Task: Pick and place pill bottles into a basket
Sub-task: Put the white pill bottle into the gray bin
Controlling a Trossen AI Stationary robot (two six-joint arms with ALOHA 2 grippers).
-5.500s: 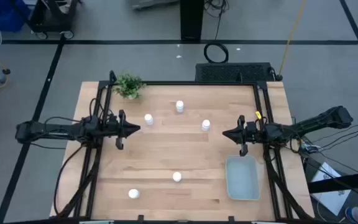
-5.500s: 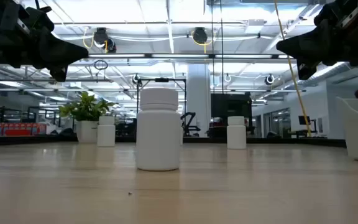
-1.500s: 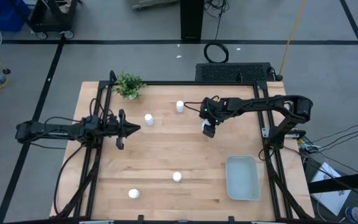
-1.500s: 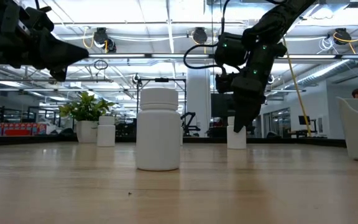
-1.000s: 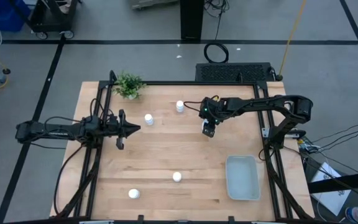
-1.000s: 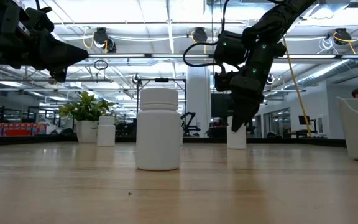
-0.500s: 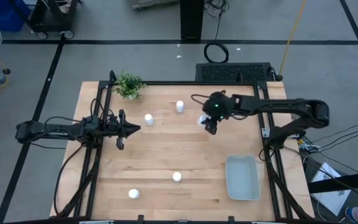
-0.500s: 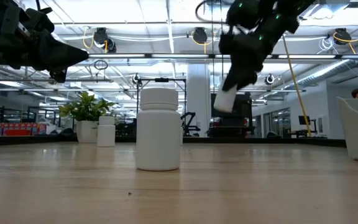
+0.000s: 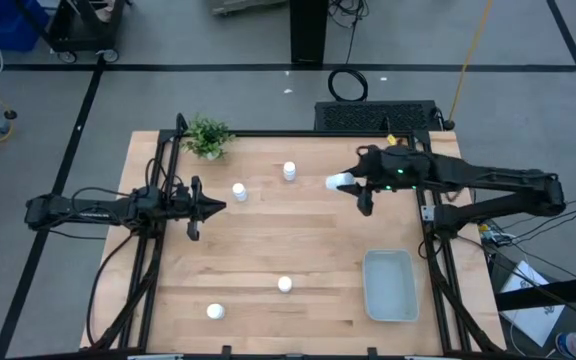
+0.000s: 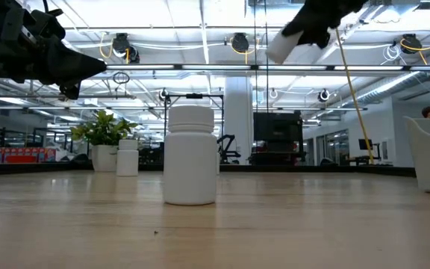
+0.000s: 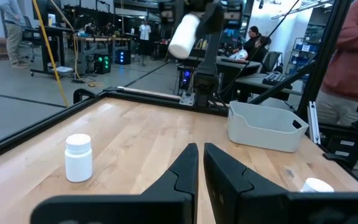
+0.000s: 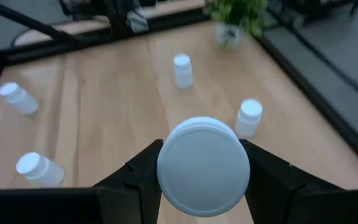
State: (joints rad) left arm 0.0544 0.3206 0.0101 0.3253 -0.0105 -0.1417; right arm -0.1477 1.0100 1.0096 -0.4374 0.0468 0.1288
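Left gripper point(image 9: 212, 207) hangs over the left side of the table point(image 9: 298, 245), fingers pressed together and empty, parked clear of the work; judged to be waiting. Potted plant point(image 9: 207, 137) sits at the far left corner, out of the way. Four pill bottles stand upright on the wood, well apart from one another: one near the left front point(image 9: 214, 311), one left of centre point(image 9: 239, 192) just beyond the idle gripper's tip, one at the near middle point(image 9: 285, 284), one toward the far edge at centre point(image 9: 289, 171). Fifth bottle point(image 9: 340, 182) is off the table, carried lying on its side in the right gripper point(image 9: 360, 188), right of centre toward the far side; the low view shows it high in the air. In the right wrist view the fingers point(image 12: 143, 167) clamp its body on both sides, half closed round it, cap facing the camera. Held sideways likely because it was taken by the flanks while standing and the wrist has tipped in the lift; the height clears the standing bottles. Basket point(image 9: 390, 285) lies at the near right, nothing visible inside. Judgement: carry stage; next the arm needs to swing nearer and right to bring the bottle over the basket before letting go. Risk: dropping from this height could bounce the bottle out of the shallow bin.
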